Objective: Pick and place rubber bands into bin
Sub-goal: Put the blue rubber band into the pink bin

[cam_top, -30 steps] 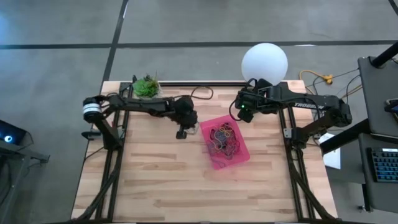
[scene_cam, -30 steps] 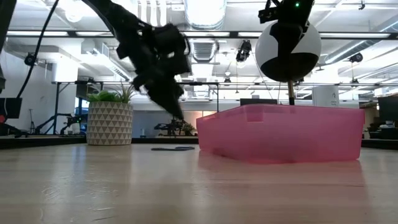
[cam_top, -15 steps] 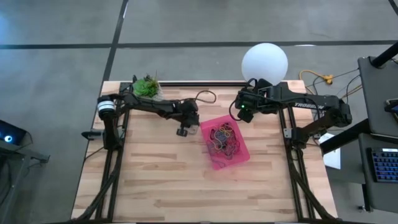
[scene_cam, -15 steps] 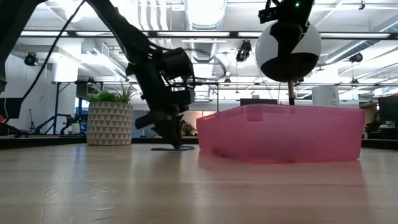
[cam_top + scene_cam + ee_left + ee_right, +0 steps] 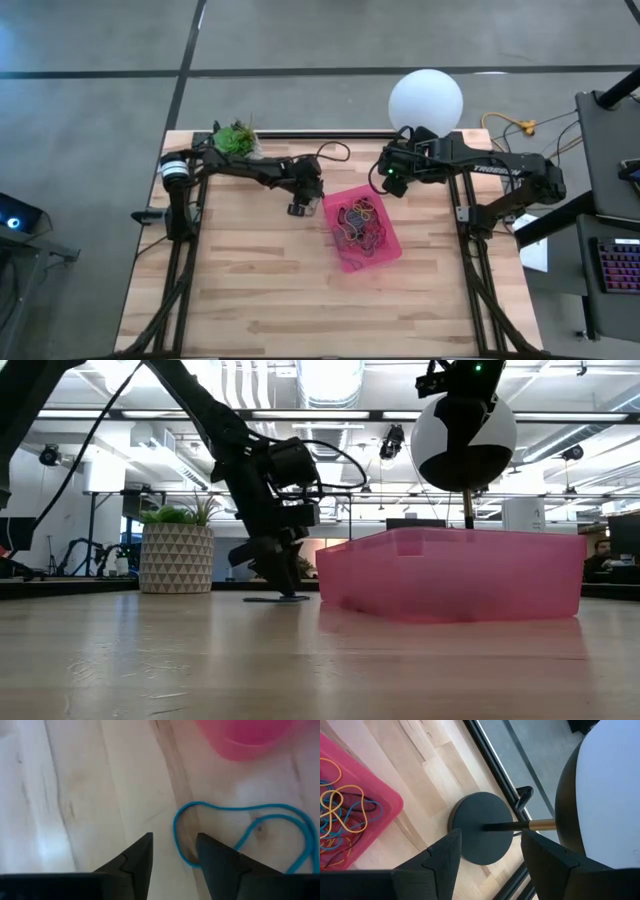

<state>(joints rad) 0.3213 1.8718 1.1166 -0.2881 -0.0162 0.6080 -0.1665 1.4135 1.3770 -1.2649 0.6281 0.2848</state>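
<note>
A blue rubber band (image 5: pixel 240 832) lies flat on the wooden table just left of the pink bin (image 5: pixel 385 252). My left gripper (image 5: pixel 172 845) is open, down at the table, and its fingers stand on either side of the band's rounded end (image 5: pixel 179 827). In the low view the gripper (image 5: pixel 280 588) reaches the tabletop beside the bin (image 5: pixel 460 575). Several coloured rubber bands (image 5: pixel 360 222) lie inside the bin. My right gripper (image 5: pixel 490 845) waits open and empty above the far side of the table, by the bin's far corner (image 5: pixel 375 790). My left gripper comes at the blue band from above, slanting down. One finger (image 5: pixel 212 857) covers part of the band near its rounded end. I cannot tell whether it touches the band, which lies slack on the table.
A potted green plant (image 5: pixel 236 140) stands at the far left corner. A white globe lamp (image 5: pixel 426 97) on a round black base (image 5: pixel 482 827) stands at the far edge, under my right gripper. Bare wood fills the near half of the table.
My left gripper has come down to the tabletop and a little toward the bin, and it has opened over the blue band's end. The band and the bin have stayed where they were.
</note>
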